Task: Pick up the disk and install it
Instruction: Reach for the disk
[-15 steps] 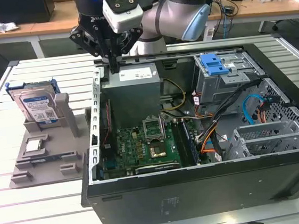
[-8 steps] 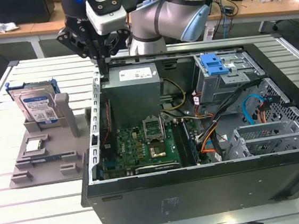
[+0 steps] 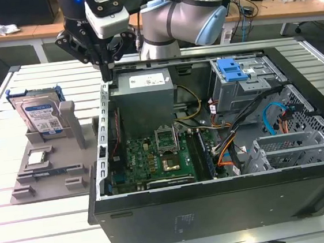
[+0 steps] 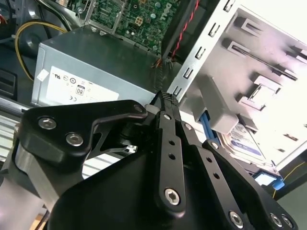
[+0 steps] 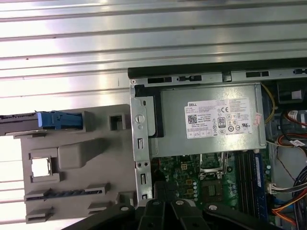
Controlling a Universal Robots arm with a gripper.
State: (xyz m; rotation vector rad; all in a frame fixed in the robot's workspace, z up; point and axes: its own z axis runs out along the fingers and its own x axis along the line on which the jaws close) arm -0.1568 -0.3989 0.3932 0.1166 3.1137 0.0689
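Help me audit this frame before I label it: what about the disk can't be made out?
- Exterior view: the disk stands upright in the grey holder, whose front wall hides its lower edge.
- First wrist view: the disk is seen edge-on, so its label face is hidden.
- Second wrist view: the black body of the gripper and the holder cover most of the disk, and its far end is cut off behind them.

Claw (image 3: 105,69) with fingers together and empty, hanging over the wall edge of the open computer case (image 3: 217,208) beside the power supply (image 3: 144,91), disk (image 3: 41,118) upright in grey holder (image 3: 76,127) on table (image 3: 35,239), at the exterior view's left, apart from claw
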